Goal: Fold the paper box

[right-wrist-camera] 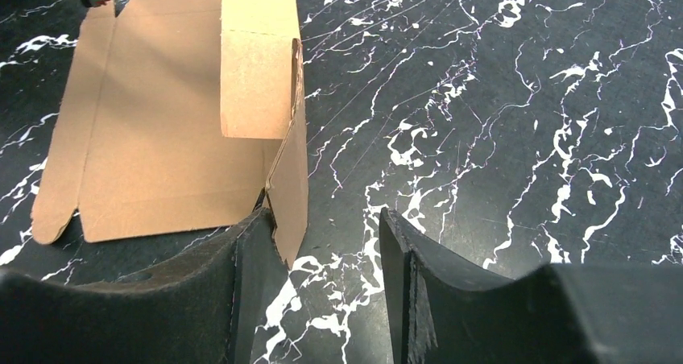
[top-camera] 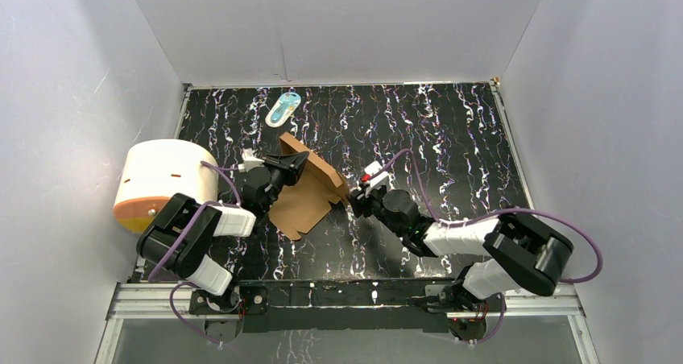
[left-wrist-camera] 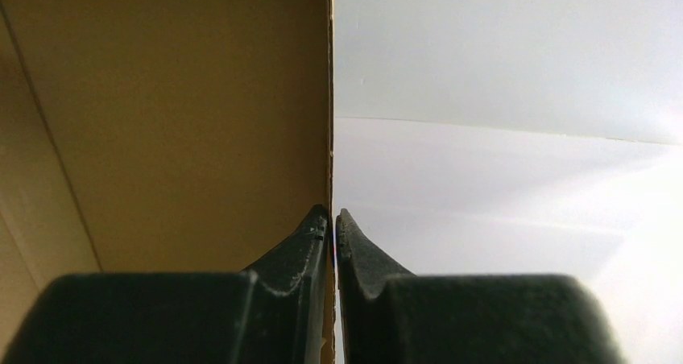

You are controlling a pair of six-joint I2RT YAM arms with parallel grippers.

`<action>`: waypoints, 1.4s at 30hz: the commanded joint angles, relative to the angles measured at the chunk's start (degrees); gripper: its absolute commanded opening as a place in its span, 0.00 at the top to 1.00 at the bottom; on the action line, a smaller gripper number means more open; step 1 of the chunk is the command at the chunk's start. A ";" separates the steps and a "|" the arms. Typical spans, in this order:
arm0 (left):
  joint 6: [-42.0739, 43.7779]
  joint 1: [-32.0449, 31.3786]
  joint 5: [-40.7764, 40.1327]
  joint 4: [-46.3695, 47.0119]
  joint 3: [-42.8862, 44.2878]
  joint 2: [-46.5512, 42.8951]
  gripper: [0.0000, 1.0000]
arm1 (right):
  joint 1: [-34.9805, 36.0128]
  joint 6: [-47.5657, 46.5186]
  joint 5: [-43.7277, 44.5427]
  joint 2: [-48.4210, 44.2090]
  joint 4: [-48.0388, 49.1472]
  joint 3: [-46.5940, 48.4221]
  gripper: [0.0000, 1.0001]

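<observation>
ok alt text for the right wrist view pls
Brown paper box, partly folded, on a black marbled table, one side panel upright. The right gripper has open fingers framing the bottom edge, one beside that panel's corner.

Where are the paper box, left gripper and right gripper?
paper box (right-wrist-camera: 161, 138), right wrist view, flat base panel.
left gripper (left-wrist-camera: 333, 219), left wrist view, between fingertips pinching the box's edge.
right gripper (right-wrist-camera: 324, 215), right wrist view, gap between open fingertips.

Soft, even light fills the overhead view, and the dark counter (top-camera: 451, 138) shows a dull sheen. The left wrist view's lower right washes out to white glare. The near jaws in both wrist views look blurred.
</observation>
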 commanded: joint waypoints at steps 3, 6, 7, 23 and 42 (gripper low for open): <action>-0.29 -2.07 -5.63 0.63 -1.14 -3.15 0.91 | 0.24 -1.77 3.54 6.44 14.60 1.47 0.45; -0.56 -2.89 -6.72 0.63 -1.26 -3.19 0.90 | 0.16 -2.48 3.79 9.96 19.52 1.43 0.48; -0.84 -3.04 -6.74 0.66 -1.30 -3.11 0.90 | 0.15 -3.69 3.57 11.09 20.88 1.68 0.49; 0.11 -3.68 -3.53 0.60 -5.85 -6.17 0.86 | -4.98 -4.75 -9.32 18.52 27.26 5.05 0.79; 43.21 -10.03 0.20 -20.26 -5.71 -20.00 0.24 | -15.86 -7.14 -36.08 13.53 12.86 7.96 0.92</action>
